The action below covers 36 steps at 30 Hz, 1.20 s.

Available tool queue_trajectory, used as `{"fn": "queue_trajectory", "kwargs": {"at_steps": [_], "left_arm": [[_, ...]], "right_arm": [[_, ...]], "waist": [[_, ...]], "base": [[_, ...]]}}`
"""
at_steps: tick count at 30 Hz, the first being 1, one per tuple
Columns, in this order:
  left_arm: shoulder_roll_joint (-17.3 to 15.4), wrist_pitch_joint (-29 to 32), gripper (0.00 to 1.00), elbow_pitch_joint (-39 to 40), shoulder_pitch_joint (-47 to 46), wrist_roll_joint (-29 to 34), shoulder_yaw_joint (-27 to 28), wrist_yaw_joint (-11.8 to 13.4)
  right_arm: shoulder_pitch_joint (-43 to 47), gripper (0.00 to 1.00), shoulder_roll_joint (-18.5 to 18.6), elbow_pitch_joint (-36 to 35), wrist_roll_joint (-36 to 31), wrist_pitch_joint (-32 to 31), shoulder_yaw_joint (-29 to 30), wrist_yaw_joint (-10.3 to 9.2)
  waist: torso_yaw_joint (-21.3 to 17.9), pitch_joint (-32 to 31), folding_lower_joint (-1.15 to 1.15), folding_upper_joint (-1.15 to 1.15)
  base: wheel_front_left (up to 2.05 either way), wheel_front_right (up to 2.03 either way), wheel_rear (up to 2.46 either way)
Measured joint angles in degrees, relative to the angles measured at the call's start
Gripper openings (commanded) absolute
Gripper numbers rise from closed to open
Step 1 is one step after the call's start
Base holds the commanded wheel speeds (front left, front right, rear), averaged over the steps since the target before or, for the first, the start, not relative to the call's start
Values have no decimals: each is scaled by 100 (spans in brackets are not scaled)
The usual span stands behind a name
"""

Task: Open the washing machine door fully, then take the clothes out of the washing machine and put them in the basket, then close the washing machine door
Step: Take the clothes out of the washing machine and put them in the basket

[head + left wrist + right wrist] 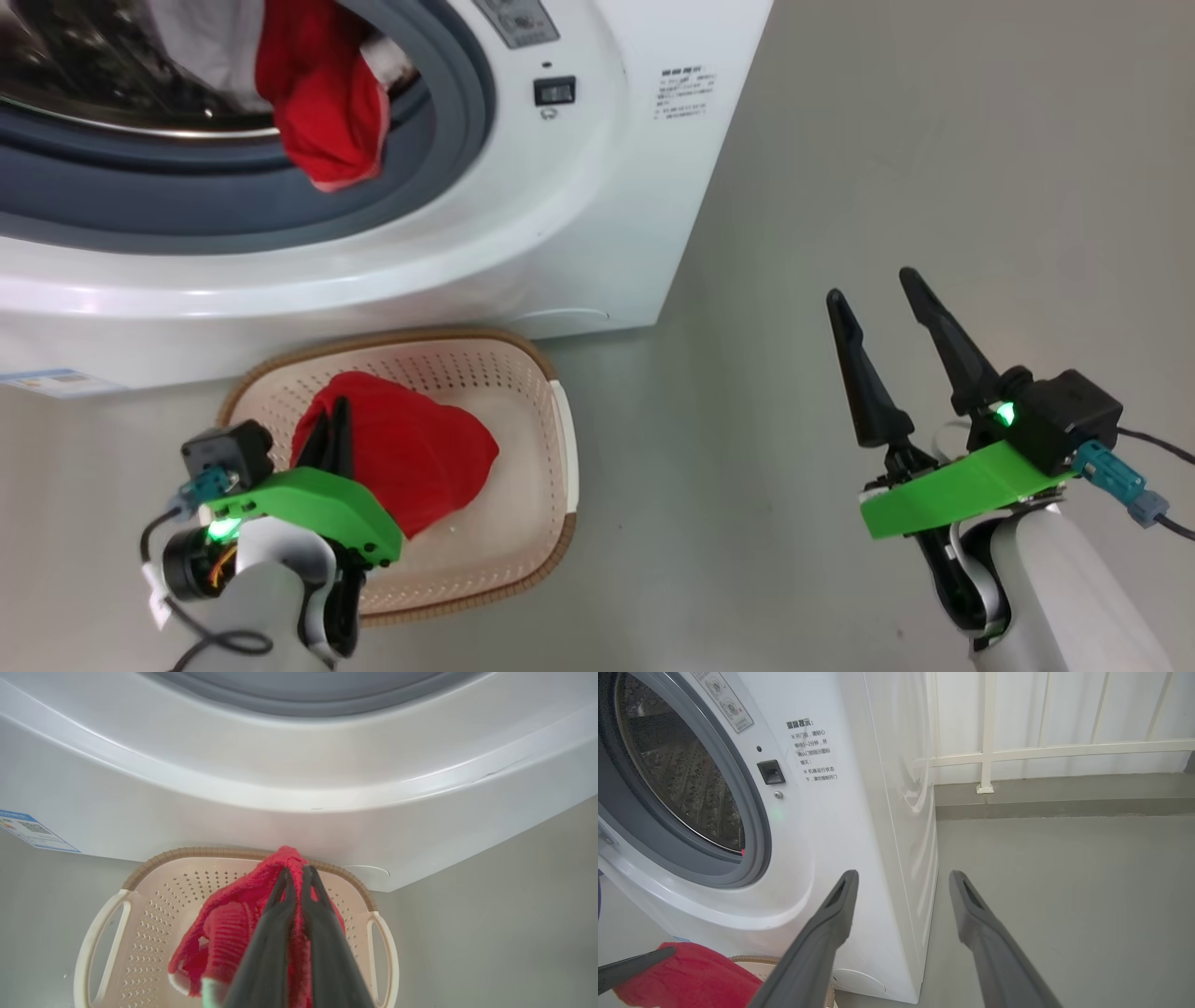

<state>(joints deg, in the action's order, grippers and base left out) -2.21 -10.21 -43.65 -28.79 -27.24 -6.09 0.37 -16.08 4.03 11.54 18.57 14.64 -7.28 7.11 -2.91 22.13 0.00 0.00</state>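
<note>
Over basket (523, 373), left claw (295, 872) clamped on clothes (224, 924); right claw (870, 287) spread wide

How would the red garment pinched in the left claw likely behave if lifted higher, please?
Probably floppy: the red garment peaks at the left claw and sags into the basket. Likely light, since a fingertip pinch holds that peak up. Its ribbed knit looks grippy, so slipping seems unlikely.
</note>
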Motion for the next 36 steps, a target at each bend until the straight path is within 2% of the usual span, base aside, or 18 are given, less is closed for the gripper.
{"fn": "queue_trajectory", "kwargs": {"at_steps": [6, 13, 17, 25, 26, 27, 28, 29, 36], "left_arm": [[33, -75, 0, -1326, -616, -1, -111, -200], [47, 314, 0, -2508, -1137, -230, -127, -450], [62, 542, 0, -2796, -1376, -279, -158, -522], [37, 499, 2, -2964, -1582, -249, -319, -601], [32, 480, 28, -2972, -1593, -249, -320, -601], [33, 422, 47, -2985, -1603, -249, -331, -602], [30, 361, 91, -2989, -1606, -249, -345, -602], [26, 313, 100, -2997, -1606, -249, -357, -602], [-41, -182, 100, -3012, -1602, -249, -381, -630]], "right_arm": [[-99, 100, -4, -51, 0, 0, 2, 0], [-233, 100, -19, -112, 0, 0, 11, 0], [-312, 100, -27, -153, -1, 0, 29, 0], [-417, 100, -54, -162, -1, 0, 26, 0], [-433, 100, -56, -160, -1, 0, 29, 0], [-433, 100, -56, -155, -1, 0, 33, 0], [-433, 100, -58, -142, -1, 0, 37, 0], [-433, 100, -59, -134, -1, 0, 41, 0], [-431, 100, -70, -52, -1, 0, 32, 0]], "waist": [[-92, 271, 0, 0], [-183, 590, 0, 0], [-221, 771, 0, 0], [-308, 999, 0, 0], [-316, 1002, 0, 0], [-318, 995, 0, 0], [-319, 978, 0, 0], [-318, 954, 0, 0], [-292, 652, 0, 0]], "base": [[0, 0, 0], [0, 0, 0], [0, 0, 0], [0, 0, 0], [0, 0, 0], [0, 0, 0], [0, 0, 0], [0, 0, 0], [0, 0, 0]]}}
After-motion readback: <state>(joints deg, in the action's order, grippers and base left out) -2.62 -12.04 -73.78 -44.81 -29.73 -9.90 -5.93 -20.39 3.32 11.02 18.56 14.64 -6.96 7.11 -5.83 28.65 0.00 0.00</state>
